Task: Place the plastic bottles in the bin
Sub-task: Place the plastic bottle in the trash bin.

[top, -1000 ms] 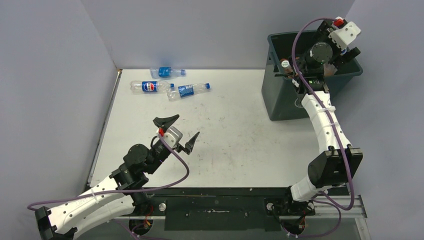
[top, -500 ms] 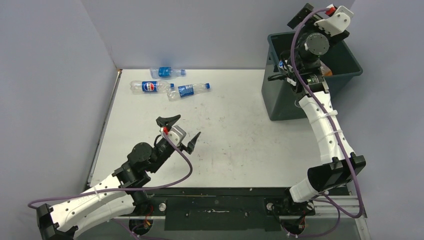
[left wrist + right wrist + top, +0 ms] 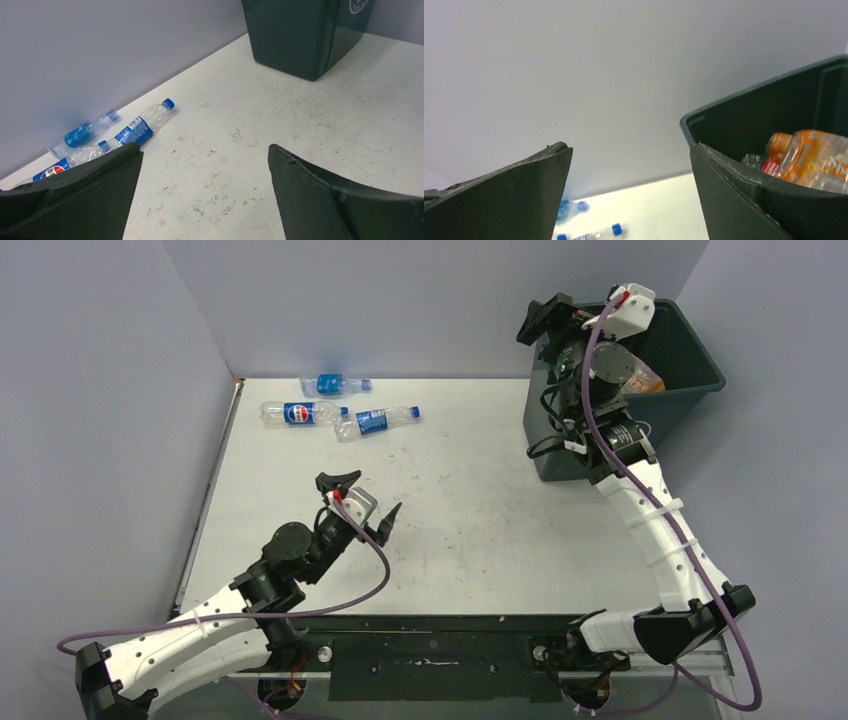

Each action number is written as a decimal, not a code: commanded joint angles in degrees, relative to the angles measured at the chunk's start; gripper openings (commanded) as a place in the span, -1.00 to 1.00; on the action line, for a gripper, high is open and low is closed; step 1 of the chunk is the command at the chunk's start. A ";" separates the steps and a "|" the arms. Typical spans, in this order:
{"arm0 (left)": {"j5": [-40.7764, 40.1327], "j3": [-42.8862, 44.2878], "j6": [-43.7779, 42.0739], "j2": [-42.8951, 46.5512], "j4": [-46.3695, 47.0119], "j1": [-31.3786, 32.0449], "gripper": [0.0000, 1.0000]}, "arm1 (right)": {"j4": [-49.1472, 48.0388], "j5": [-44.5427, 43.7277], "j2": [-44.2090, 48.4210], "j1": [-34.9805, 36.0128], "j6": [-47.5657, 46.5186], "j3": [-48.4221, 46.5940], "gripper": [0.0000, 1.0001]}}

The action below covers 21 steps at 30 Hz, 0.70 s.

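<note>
Three clear plastic bottles with blue labels lie at the table's far left: one by the back wall (image 3: 335, 385) (image 3: 85, 132), one with a round logo (image 3: 300, 413) (image 3: 55, 167), and one nearer the middle (image 3: 375, 422) (image 3: 142, 125). The dark bin (image 3: 556, 445) (image 3: 300, 35) (image 3: 749, 95) stands at the far right, with an orange bottle (image 3: 640, 380) (image 3: 804, 152) and clear ones inside. My left gripper (image 3: 376, 490) (image 3: 204, 148) hovers open and empty over mid-table, short of the three bottles. My right gripper (image 3: 550, 335) (image 3: 630, 147) is open and empty above the bin's left rim.
Grey walls close off the back and left of the table. A raised metal strip (image 3: 210, 490) runs along the table's left edge. The right arm's purple cable (image 3: 600, 430) loops in front of the bin.
My right arm has swung left from over the bin's middle to its left rim, jaws wide. The left gripper has shifted only slightly.
</note>
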<state>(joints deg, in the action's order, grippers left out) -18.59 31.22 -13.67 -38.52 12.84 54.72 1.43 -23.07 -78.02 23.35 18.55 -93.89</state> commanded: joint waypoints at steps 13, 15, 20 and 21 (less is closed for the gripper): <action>-1.82 2.57 1.72 -1.71 -0.52 0.22 0.92 | 7.25 -4.44 2.58 -8.02 1.41 11.37 0.65; -1.72 2.61 1.72 -1.65 -0.62 0.30 0.92 | 7.06 -4.76 2.15 -8.39 0.96 12.09 0.61; -1.67 2.61 1.72 -1.25 -0.62 0.39 0.92 | 6.57 -6.76 1.10 -9.89 -0.12 13.38 0.31; -1.59 2.62 1.72 -1.21 -0.62 0.44 0.92 | 6.43 -6.91 0.97 -10.18 -0.43 13.57 0.24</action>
<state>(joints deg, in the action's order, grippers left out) -19.94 31.22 -12.64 -40.32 11.35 54.72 9.47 -27.70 -76.34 14.44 19.62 -81.06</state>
